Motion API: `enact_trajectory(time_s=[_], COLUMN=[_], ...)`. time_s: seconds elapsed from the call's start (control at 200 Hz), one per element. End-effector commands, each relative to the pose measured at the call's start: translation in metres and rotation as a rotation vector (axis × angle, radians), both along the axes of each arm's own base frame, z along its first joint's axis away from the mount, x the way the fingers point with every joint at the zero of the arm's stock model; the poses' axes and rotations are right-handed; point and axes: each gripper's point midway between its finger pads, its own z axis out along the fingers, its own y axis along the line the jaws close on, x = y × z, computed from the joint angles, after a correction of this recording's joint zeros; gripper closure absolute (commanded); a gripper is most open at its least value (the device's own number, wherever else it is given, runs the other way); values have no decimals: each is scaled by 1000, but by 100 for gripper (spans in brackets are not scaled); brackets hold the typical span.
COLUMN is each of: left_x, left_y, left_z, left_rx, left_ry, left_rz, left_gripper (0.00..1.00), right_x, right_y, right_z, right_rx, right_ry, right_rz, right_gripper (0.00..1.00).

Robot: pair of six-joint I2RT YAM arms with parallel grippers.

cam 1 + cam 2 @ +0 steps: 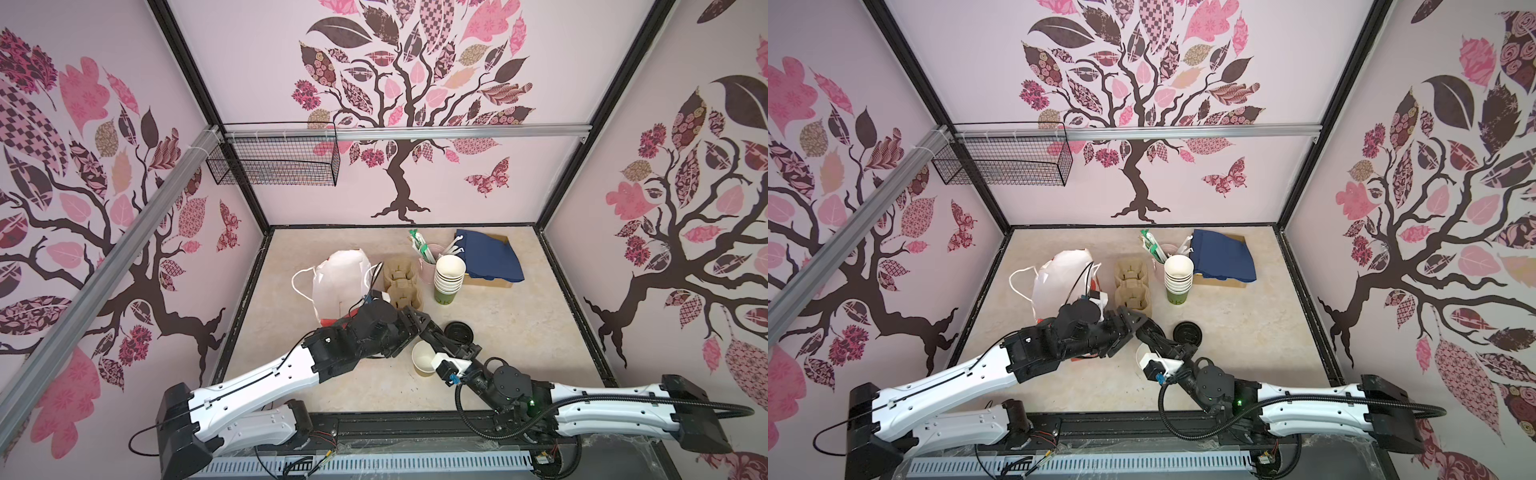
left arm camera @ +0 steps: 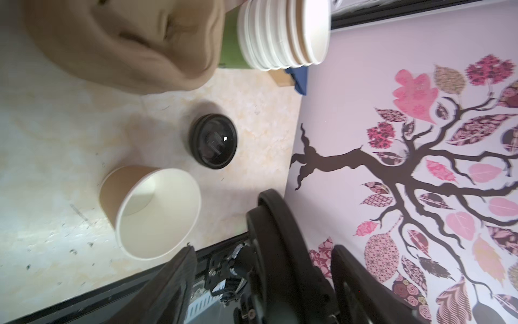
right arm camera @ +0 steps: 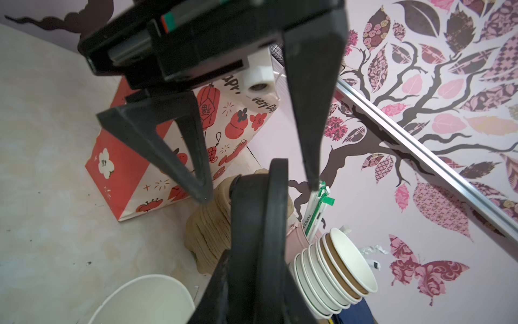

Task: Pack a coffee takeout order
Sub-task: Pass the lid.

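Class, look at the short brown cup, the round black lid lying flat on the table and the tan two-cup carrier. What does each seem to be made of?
Short brown cup: paper, matt brown outside, smooth cream lining, rolled rim.
Round black lid: probably thin moulded plastic, glossy, with a bright highlight.
Tan two-cup carrier: likely moulded pulp, dull, fibrous, soft-edged.

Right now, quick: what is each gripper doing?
Left gripper: open, holding nothing.
Right gripper: closed on a black lid, held on edge.
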Motion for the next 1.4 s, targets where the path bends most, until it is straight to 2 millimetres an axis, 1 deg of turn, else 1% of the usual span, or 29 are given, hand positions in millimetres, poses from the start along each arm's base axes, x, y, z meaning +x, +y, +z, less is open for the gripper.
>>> enact_trajectory(time_s=[0.0,0.09,0.16,0.25,0.335,0.42,0.51,0.57,0.695,0.745,0.845,0.915,1.015,1.11,1.206,1.321,1.396], left_x=[13,18,16,11,10,14,9,6,-5,-13,-34,-42,-41,-48,-53,-56,-55], left_y=[11,18,13,2,1,9,13,17,23,21,16,16,15,10,8,7,5], left_z=[64,95,113,130,133,127,120,111,90,78,46,31,26,22,13,0,-2], left_rx=[73,131,131,170,297,423,514,583,676,711,822,870,889,869,882,908,920], left_ry=[-307,-462,-565,-714,-848,-943,-1083,-1160,-1250,-1288,-1391,-1423,-1446,-1517,-1569,-1611,-1639], left_rz=[-31,-48,-93,-200,-288,-316,-385,-439,-549,-615,-798,-891,-909,-957,-1027,-1096,-1097], left_gripper=[19,17,17,17,17,17,19,19,20,21,20,19,20,20,19,19,19], right_x=[-3,-5,-6,-4,0,5,9,7,3,2,-1,-4,-10,-17,-23,-27,-30], right_y=[-10,-19,-24,-30,-38,-45,-47,-43,-29,-25,-17,-13,-9,-2,4,9,11], right_z=[15,25,31,38,50,60,63,62,57,57,56,50,39,32,28,26,27], right_rx=[180,262,316,400,528,658,730,744,757,775,805,792,780,768,743,717,723], right_ry=[150,246,326,432,540,652,757,808,891,915,956,1000,1057,1116,1157,1172,1181], right_rz=[9,9,1,-15,-29,-34,-24,-13,25,42,89,111,132,169,195,218,239], right_gripper=[86,87,87,87,88,90,91,91,91,91,91,91,91,92,92,92,92])
